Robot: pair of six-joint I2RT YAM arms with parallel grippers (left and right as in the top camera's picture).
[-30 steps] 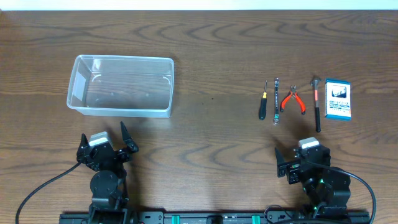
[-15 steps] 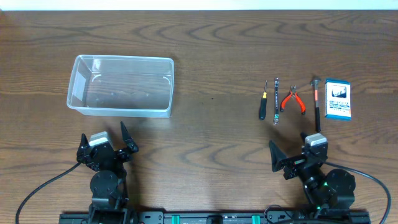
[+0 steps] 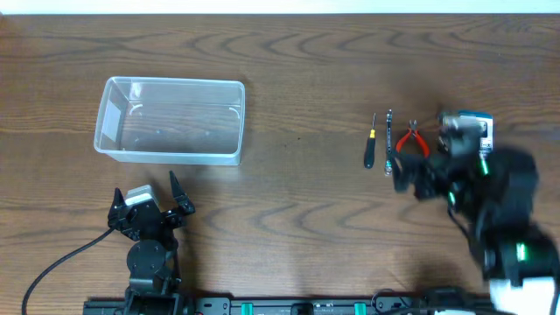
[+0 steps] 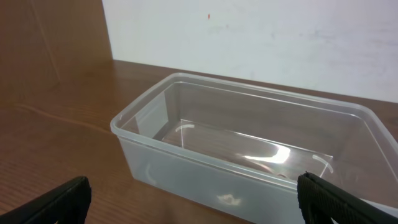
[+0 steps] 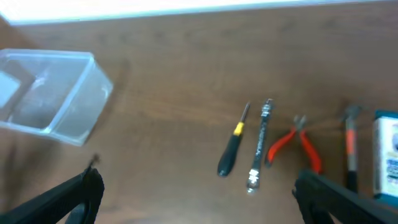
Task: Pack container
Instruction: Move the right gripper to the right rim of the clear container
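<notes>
Right gripper (image 5: 199, 190) has swung out toward the screwdriver (image 5: 231, 152), claw wide & empty, so reach step; next: centre over its handle, drop, pinch, then haul to container (image 3: 171, 121).

Overhead: fixed high above the table (image 3: 297, 61), looking straight down, taking in the container (image 3: 171, 121) and the row of hand tools (image 3: 389, 140) well to its right. Left wrist: low and close, facing the container's (image 4: 186, 171) near long wall. Right wrist: higher, blurred, angled down on the tools (image 5: 260, 144), the container (image 5: 50, 93) far to their left; it shares both with overhead.
</notes>
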